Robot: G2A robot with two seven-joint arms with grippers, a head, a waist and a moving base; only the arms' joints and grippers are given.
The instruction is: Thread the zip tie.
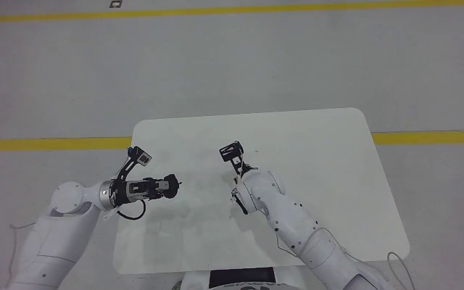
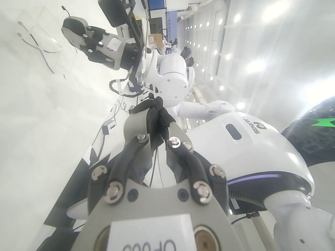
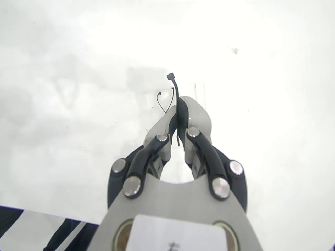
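My right gripper (image 3: 180, 105) is shut on a black zip tie (image 3: 176, 90), whose square head (image 3: 170, 76) sticks out past the fingertips. In the top view this gripper (image 1: 237, 197) hangs over the middle of the white table (image 1: 319, 145). My left gripper (image 1: 174, 184) is to its left, pointing toward it and well apart from it. The left gripper (image 2: 155, 105) is shut, and thin black strands of a zip tie (image 2: 156, 158) run back between its fingers. From the left wrist, the right gripper (image 2: 72, 27) shows farther off with the tie's tip (image 2: 64, 7) poking out.
A clear plastic tray (image 2: 49, 19) lies on the table under the right gripper, holding loose black zip ties (image 2: 39, 50). These loose ties (image 3: 162, 101) also show just beyond the right fingertips. A yellow floor line (image 1: 65, 143) runs past the table.
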